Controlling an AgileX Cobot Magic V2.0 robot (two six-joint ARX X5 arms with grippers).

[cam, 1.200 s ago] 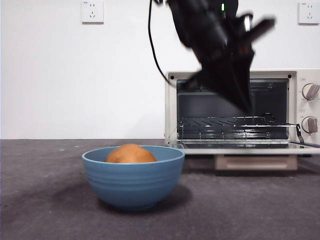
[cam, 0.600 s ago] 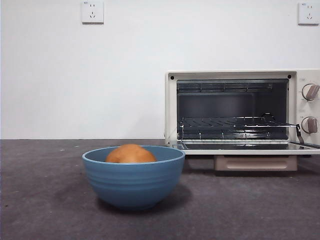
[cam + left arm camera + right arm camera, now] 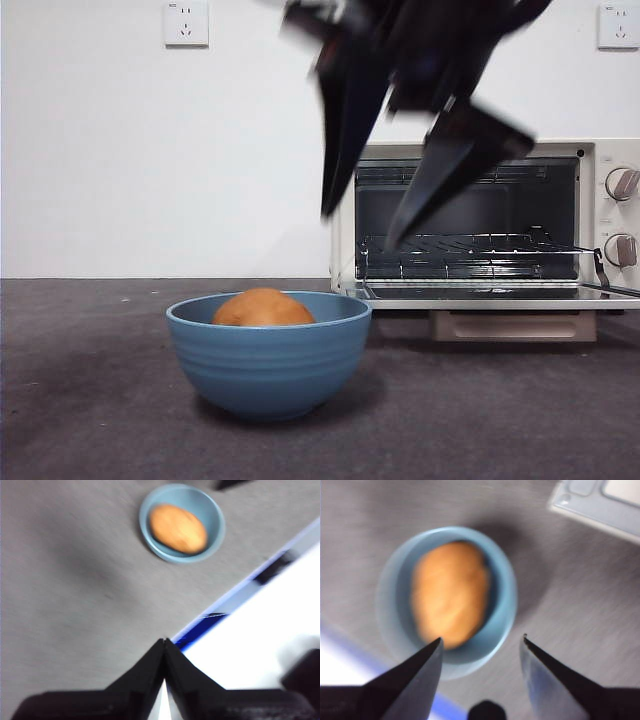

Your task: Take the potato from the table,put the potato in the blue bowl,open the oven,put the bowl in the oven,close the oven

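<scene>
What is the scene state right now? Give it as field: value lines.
potato: inside the blue bowl
blue bowl: upright on the table, outside the oven, left of the door
oven: door down, open; wire rack bare
right gripper: jaws open, above the bowl, blurred
left gripper: jaws shut, holding nothing, away from the bowl
task step pending: bowl not yet in oven

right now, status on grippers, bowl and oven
Right gripper open, above blue bowl. Left gripper shut, clear of it. Potato in bowl on table; oven door open. Nothing between them.
</scene>
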